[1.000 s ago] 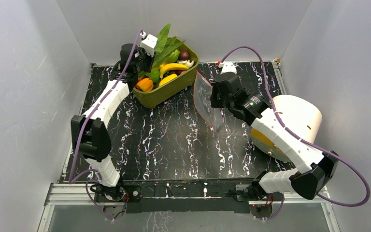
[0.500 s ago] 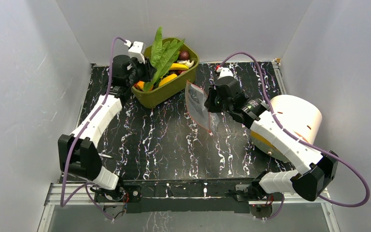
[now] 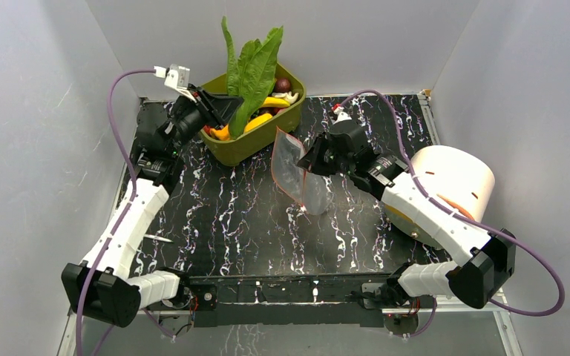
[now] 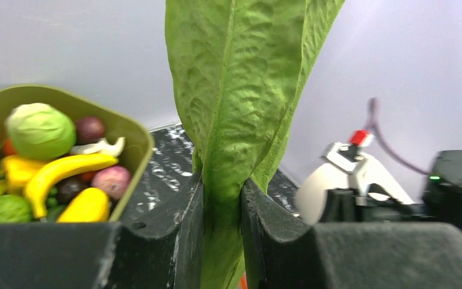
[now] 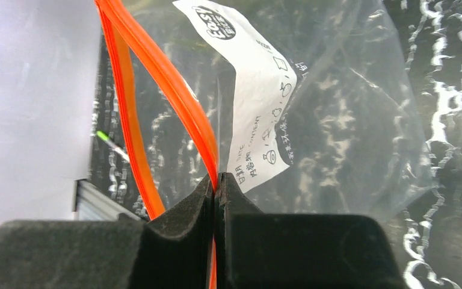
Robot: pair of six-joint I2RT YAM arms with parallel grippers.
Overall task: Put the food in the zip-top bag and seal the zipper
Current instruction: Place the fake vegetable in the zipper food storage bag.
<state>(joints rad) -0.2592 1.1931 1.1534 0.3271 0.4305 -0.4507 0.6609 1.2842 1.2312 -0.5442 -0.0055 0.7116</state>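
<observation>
Since the earlier frames the left hand (image 3: 219,110) has lifted the long green crinkled leaf (image 3: 256,63) clear of the olive-green plastic tub (image 3: 258,146), so the leaf now stands upright above the tub at the upper centre of the overhead view. The right hand (image 3: 314,157) has meanwhile carried the clear crinkly zip-top bag (image 3: 295,169) leftward toward the middle of the frame. In the left wrist view both black fingers (image 4: 189,223) are clamped on the leaf's lower end. The right hand is closed tight on the bag's mouth edge, pinching the thin red-orange zipper strip (image 5: 168,81). The two halves of the strip stand apart, so the mouth gapes, and a white printed label (image 5: 264,90) shows on the plastic. The bag hangs over the black marbled table (image 3: 230,222); whether its lower corner touches cannot be told. Lying in the tub are a yellow toy banana (image 4: 60,174), a pale green cabbage (image 4: 39,129) and a purple ball (image 4: 89,128).
</observation>
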